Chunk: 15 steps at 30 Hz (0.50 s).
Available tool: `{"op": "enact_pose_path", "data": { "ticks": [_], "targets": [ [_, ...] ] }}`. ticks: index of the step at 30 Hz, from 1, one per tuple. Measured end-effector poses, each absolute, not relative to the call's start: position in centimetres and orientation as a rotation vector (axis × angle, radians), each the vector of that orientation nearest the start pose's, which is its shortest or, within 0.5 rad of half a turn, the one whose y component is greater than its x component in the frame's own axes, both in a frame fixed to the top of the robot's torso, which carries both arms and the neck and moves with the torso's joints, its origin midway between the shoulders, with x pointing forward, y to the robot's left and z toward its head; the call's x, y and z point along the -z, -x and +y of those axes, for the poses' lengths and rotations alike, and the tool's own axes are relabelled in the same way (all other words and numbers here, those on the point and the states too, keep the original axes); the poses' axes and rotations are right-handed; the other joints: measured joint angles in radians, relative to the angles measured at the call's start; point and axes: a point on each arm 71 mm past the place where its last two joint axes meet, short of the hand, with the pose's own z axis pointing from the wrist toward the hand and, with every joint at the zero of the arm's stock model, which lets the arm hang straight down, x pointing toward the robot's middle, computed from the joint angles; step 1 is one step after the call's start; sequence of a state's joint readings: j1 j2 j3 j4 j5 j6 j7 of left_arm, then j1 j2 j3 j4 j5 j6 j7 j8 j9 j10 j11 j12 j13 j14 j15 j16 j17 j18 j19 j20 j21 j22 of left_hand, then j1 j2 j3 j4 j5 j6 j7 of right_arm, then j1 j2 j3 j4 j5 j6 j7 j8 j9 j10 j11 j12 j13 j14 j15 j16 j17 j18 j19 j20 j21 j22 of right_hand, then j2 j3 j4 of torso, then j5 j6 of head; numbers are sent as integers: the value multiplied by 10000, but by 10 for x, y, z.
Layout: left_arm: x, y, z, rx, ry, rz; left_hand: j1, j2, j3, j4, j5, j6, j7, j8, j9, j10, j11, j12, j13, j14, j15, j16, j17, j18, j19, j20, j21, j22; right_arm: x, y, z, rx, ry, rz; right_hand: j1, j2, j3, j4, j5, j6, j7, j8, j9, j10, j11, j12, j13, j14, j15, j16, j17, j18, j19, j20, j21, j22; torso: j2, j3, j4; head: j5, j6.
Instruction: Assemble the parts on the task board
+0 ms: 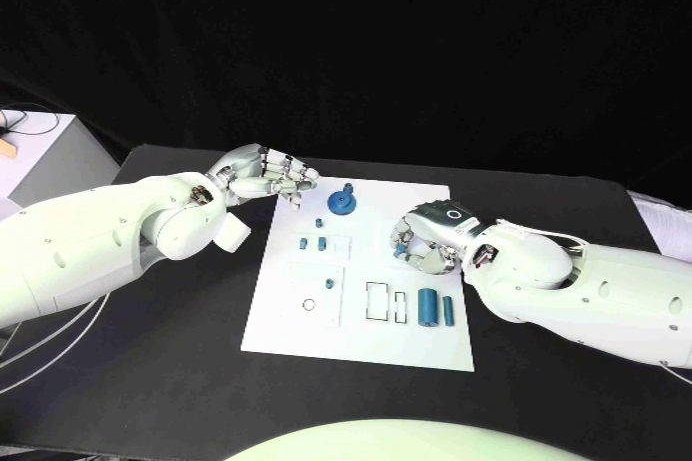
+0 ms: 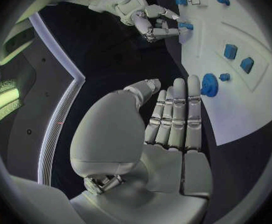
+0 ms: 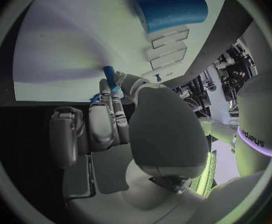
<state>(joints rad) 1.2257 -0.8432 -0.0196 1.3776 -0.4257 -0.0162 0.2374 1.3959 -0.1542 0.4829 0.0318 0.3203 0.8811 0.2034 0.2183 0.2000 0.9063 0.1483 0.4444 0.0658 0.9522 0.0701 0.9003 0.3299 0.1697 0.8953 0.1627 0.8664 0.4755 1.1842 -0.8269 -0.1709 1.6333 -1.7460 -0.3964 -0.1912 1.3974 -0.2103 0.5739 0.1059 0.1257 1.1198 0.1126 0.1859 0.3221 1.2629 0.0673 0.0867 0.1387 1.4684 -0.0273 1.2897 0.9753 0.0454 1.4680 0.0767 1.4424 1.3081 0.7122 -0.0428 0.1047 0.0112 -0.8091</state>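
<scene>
A robotics lab: a black table (image 1: 173, 381) against black backdrop, with a white task board (image 1: 361, 336) holding small parts.

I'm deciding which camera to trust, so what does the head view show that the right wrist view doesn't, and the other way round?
Head view alone: the left hand open at the task board's far corner, and the blue gear. Right wrist view alone: a close look at the fingers pinching a small blue peg. Both: the right hand, the white board, and the large blue cylinder.
</scene>
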Motion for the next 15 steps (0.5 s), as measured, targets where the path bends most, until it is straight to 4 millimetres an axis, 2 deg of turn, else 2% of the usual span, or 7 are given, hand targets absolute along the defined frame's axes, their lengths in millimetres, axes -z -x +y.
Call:
{"op": "enact_pose_path", "data": {
  "ticks": [7,15],
  "targets": [
    [176,-512,234,14198,6648,17530,0,0,0,0,0,0,0,0,0,0,0,0,0,0,0,0,-1,1,0,0,0,0,214,-433,-163,-6224,3807,16269,26,108,42,-42,-17,22,24,14,49,0,0,-17,14,0,1,0,-25,1,-35,-35,78,-1,-9,-1,-1,-5,9],
    [177,-514,236,14104,6702,17521,56,56,0,0,0,0,0,0,-12,0,0,0,0,1,-1,-39,15,1,0,0,0,13,187,-432,-167,-6849,2807,16219,-24,158,73,-13,23,16,55,60,101,0,0,-28,42,0,1,-1,-27,1,-36,-35,78,-2,-21,-11,-3,39,33]
  ]
}}
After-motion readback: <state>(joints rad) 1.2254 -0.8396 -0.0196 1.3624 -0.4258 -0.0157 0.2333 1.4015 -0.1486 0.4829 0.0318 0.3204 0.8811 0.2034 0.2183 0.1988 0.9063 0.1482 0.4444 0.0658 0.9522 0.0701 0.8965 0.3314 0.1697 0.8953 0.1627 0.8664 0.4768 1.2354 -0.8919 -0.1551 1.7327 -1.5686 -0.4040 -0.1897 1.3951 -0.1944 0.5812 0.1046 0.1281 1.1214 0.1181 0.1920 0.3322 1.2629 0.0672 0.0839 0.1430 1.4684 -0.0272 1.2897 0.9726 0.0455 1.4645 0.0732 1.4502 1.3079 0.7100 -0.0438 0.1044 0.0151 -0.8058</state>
